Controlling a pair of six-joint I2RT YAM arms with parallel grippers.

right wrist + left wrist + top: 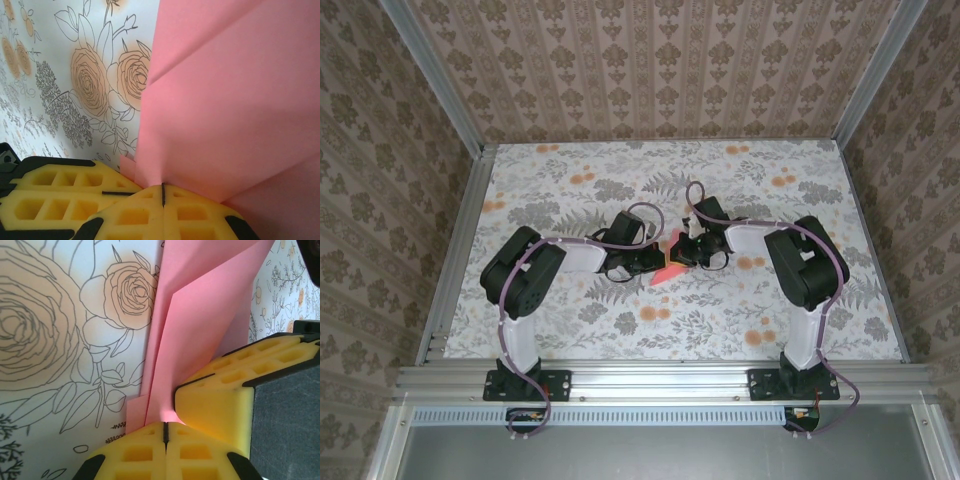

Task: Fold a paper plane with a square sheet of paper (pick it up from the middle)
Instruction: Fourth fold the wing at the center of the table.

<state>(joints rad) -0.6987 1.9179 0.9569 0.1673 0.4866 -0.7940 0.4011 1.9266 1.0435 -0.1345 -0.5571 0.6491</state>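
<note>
Seen from above, two black robot arms reach inward from the near edge and meet over the middle of a bench [720,320] covered in a grey and orange floral print. A small piece of pink paper [667,270] sits between their tips, at the bench's centre.

The left wrist camera looks along the left gripper [164,432]. Its yellow foam fingers are pressed fully together, and the lower edge of the paper runs into the seam between them. The paper is folded, with overlapping layers and sharp diagonal creases, and it rises away from the fingers over the flower print.

The right wrist camera shows the right gripper [163,192], also closed tight, pinching the paper's edge at its seam. The two grippers sit just beside each other, their yellow fingers almost touching.
</note>
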